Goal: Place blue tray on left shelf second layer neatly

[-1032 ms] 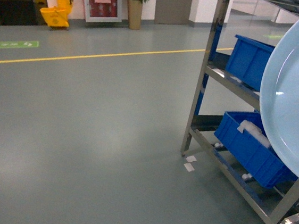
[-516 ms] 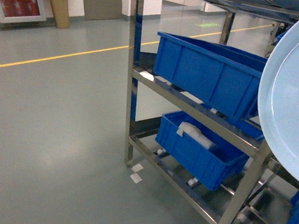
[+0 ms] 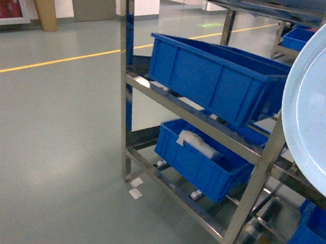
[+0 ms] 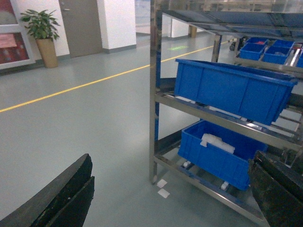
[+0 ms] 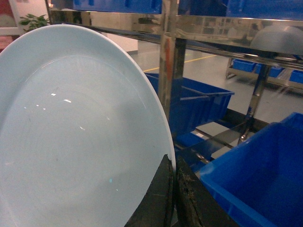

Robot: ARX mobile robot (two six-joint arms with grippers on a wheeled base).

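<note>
Pale-blue tray (image 5: 80, 142) upright, apparently pinched in right end effector (image 5: 173, 198).

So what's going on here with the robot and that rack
The right end effector is clamped on the rim of the blue tray, holding it up on edge. The left end effector is open and empty. The steel shelf stands just ahead with blue crates on its tiers; the tray isn't on it yet.
</note>
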